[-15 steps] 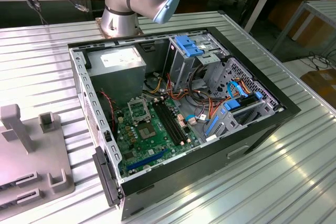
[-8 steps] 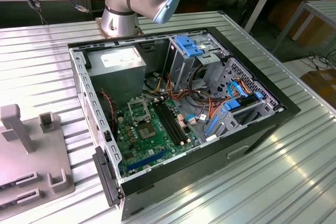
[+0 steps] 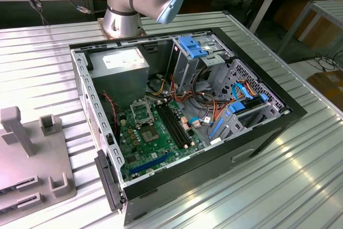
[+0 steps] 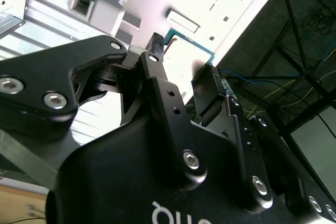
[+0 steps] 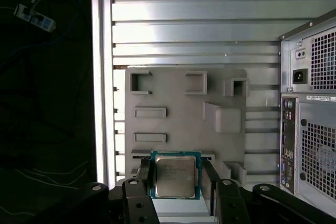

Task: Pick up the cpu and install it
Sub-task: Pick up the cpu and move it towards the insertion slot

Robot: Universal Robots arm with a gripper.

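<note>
Tool (image 5: 177, 170) pinches the cpu (image 5: 175, 178) by opposite edges, both edges partly covered.

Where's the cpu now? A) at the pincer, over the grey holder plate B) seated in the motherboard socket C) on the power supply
A: the first wrist view shows the cpu at the pincer, with the grey holder plate behind it.

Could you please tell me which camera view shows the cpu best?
The first wrist view: the cpu faces the camera squarely, its whole metal top visible between the fingers. The second wrist view shows the cpu obliquely, partly hidden by the fingers. The exterior view takes in the open computer case.
</note>
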